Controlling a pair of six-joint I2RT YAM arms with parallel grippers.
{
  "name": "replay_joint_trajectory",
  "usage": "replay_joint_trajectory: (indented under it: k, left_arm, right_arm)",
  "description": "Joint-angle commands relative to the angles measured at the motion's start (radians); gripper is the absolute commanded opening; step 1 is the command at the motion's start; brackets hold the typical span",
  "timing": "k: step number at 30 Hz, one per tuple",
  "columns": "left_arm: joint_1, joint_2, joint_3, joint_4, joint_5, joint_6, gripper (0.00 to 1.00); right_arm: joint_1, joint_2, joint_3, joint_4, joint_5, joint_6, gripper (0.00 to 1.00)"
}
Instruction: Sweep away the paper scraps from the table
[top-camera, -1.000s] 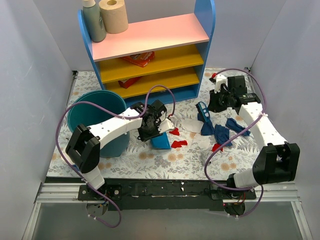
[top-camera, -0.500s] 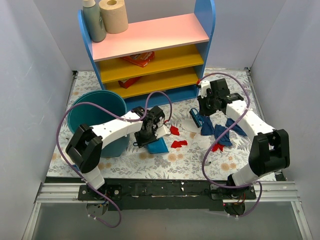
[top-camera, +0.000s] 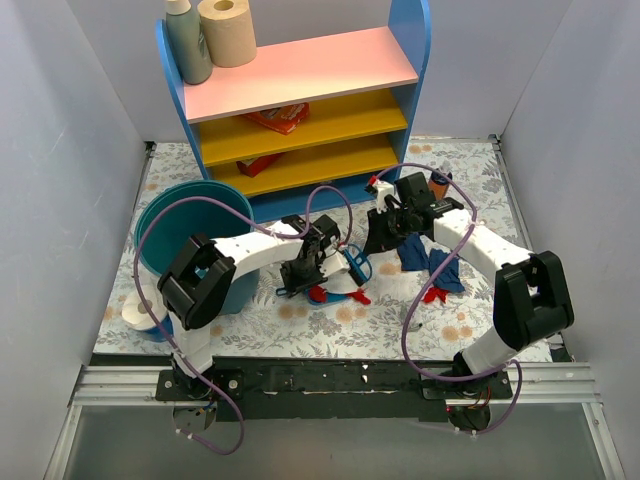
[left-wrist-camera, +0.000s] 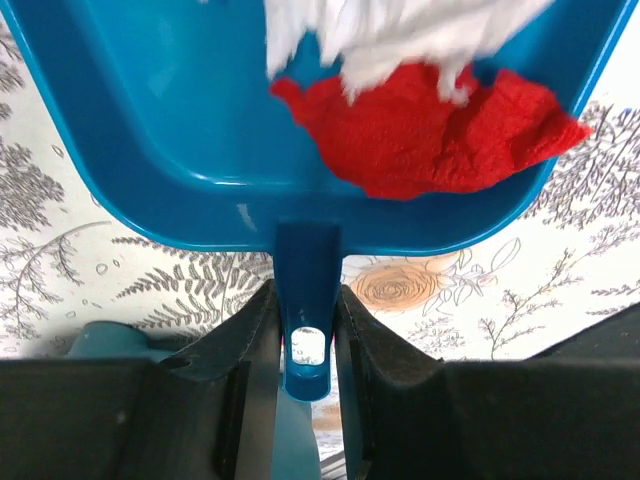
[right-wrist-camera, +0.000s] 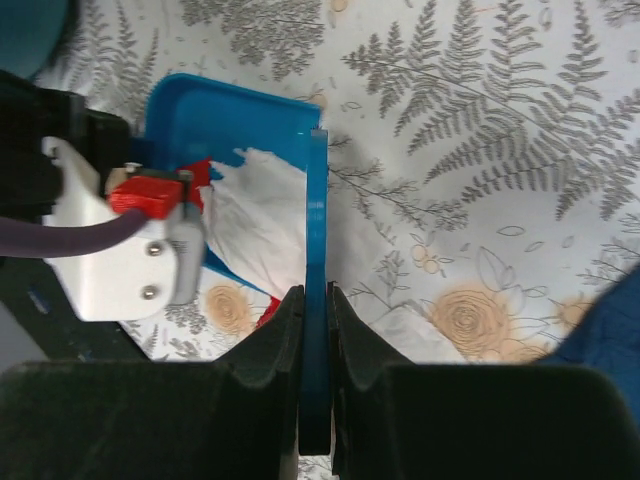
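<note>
Two paper scraps (left-wrist-camera: 430, 140) in the dustpan (left-wrist-camera: 150, 120) on the table (top-camera: 330, 330), brush (right-wrist-camera: 316, 220) just right, bin (top-camera: 175, 230) left.

Right gripper (right-wrist-camera: 315, 296) swung left; the brush (right-wrist-camera: 317, 215) pinched in its jaws is now at the dustpan (left-wrist-camera: 170, 150) mouth (was well off to the right). Red scrap (left-wrist-camera: 430, 135) and white scrap (left-wrist-camera: 390, 30), earlier loose beyond the left gripper (left-wrist-camera: 303, 300) jaws, now lie in the pan just ahead of them.

The table (top-camera: 262, 335) is seen from high behind; the dustpan (left-wrist-camera: 150, 120) is shared close-up by both downward wrist views.
</note>
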Motion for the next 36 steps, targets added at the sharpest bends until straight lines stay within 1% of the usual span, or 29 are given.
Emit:
replay_joint_trajectory:
  k: [1, 2, 4, 7, 12, 14, 15, 16, 19, 20, 22, 24, 25, 27, 30, 31, 32, 36]
  left_arm:
    - [-0.009, 0.009, 0.058, 0.042, 0.017, -0.029, 0.00]
    - [-0.009, 0.009, 0.057, 0.045, 0.048, -0.032, 0.00]
    - [-0.009, 0.007, 0.046, 0.065, 0.055, -0.039, 0.00]
    - [-0.009, 0.003, 0.026, 0.073, 0.066, -0.042, 0.00]
    - [-0.007, -0.055, 0.003, 0.036, 0.030, -0.027, 0.00]
    - [-0.007, -0.080, -0.014, 0.027, 0.032, -0.006, 0.00]
    - [-0.007, -0.088, -0.015, 0.011, -0.009, 0.003, 0.00]
    - [-0.007, -0.098, -0.017, 0.004, -0.023, 0.011, 0.00]
    - [-0.007, -0.100, -0.006, -0.041, -0.063, 0.045, 0.00]
    - [-0.007, -0.099, -0.006, -0.047, -0.072, 0.057, 0.00]
    - [-0.007, -0.094, 0.002, -0.062, -0.100, 0.080, 0.00]
    - [-0.007, -0.088, 0.008, -0.064, -0.118, 0.089, 0.00]
    - [-0.007, -0.086, 0.012, -0.065, -0.120, 0.089, 0.00]
    - [-0.007, -0.076, 0.020, -0.062, -0.117, 0.085, 0.00]
    - [-0.007, -0.063, 0.025, -0.055, -0.097, 0.062, 0.00]
    - [-0.007, -0.060, 0.022, -0.052, -0.089, 0.045, 0.00]
    - [-0.007, -0.060, 0.019, -0.039, -0.077, 0.037, 0.00]
    - [-0.007, -0.045, 0.017, -0.022, -0.043, -0.007, 0.00]
  right_arm:
    - [-0.008, 0.002, 0.006, 0.025, -0.126, 0.070, 0.01]
    - [-0.022, 0.002, 0.008, 0.021, -0.138, 0.076, 0.01]
    - [-0.042, 0.002, 0.009, 0.021, -0.195, 0.082, 0.01]
    - [-0.083, -0.008, 0.032, 0.013, -0.224, 0.096, 0.01]
    - [-0.109, -0.050, 0.095, -0.054, -0.180, 0.021, 0.01]
    - [-0.112, -0.065, 0.092, -0.077, -0.155, 0.003, 0.01]
    - [-0.112, -0.082, 0.083, -0.082, -0.141, 0.000, 0.01]
    - [-0.111, -0.091, 0.078, -0.087, -0.111, -0.008, 0.01]
    - [-0.112, -0.119, 0.051, -0.105, -0.083, -0.014, 0.01]
    - [-0.112, -0.122, 0.046, -0.120, -0.078, -0.054, 0.01]
    - [-0.112, -0.136, 0.022, -0.130, -0.078, -0.069, 0.01]
    - [-0.112, -0.142, 0.006, -0.145, -0.107, -0.095, 0.01]
    - [-0.112, -0.145, -0.009, -0.149, -0.158, -0.108, 0.01]
    - [-0.112, -0.148, -0.028, -0.154, -0.210, -0.137, 0.01]
    - [-0.112, -0.148, -0.060, -0.148, -0.294, -0.145, 0.01]
    - [-0.112, -0.150, -0.067, -0.149, -0.354, -0.148, 0.01]
    - [-0.111, -0.148, -0.077, -0.150, -0.382, -0.149, 0.01]
    - [-0.105, -0.131, -0.084, -0.157, -0.434, -0.169, 0.01]
